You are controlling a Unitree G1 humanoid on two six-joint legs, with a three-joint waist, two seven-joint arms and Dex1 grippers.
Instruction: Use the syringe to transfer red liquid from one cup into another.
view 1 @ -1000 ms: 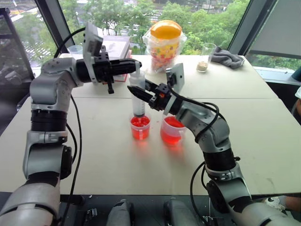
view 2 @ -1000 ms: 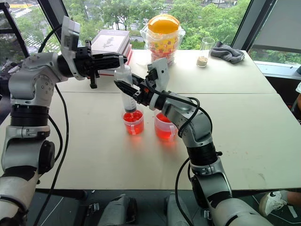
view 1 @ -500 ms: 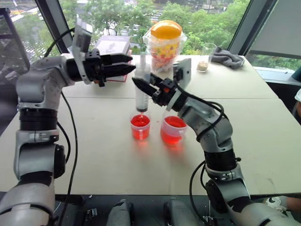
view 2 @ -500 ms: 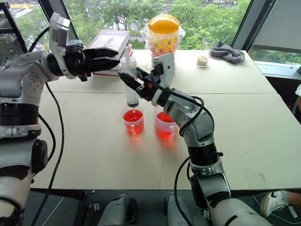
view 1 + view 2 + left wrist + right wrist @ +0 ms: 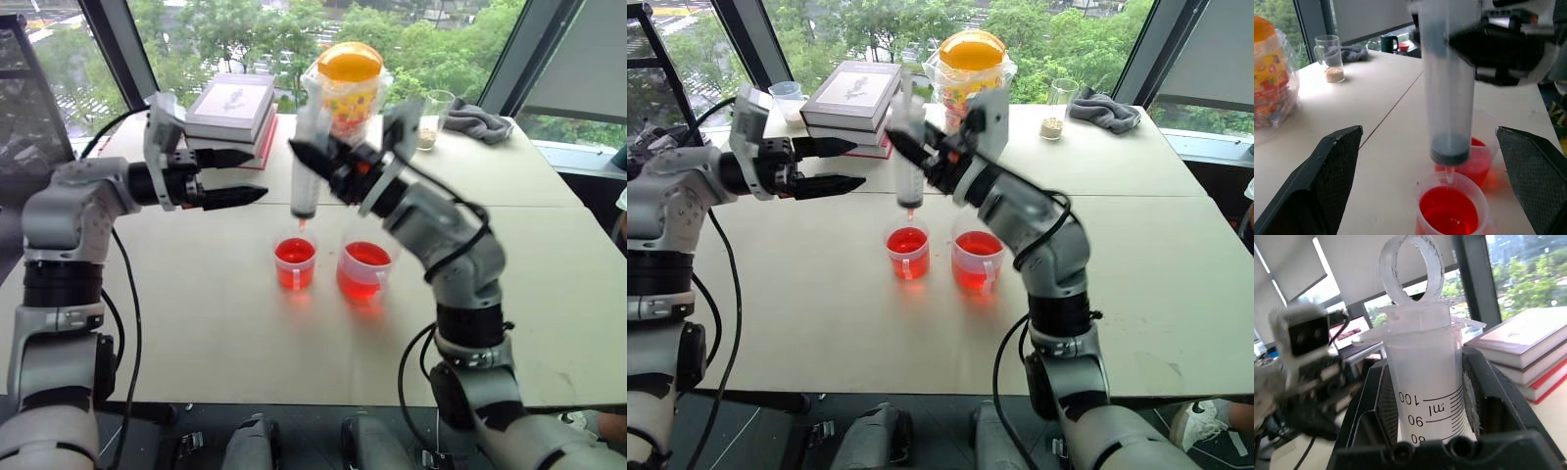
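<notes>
Nearby, books point(image 5: 854, 93), snack jar point(image 5: 969, 61), right fingers point(image 5: 1385, 406) pinching syringe point(image 5: 306, 168), left fingers point(image 5: 235, 197) spread.

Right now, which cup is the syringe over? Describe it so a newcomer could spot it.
On the pale table, two clear cups of red liquid stand side by side near the middle. The syringe, held upright by the right gripper, hangs over the smaller cup. Unlike the wider cup beside it, it is narrower.
</notes>
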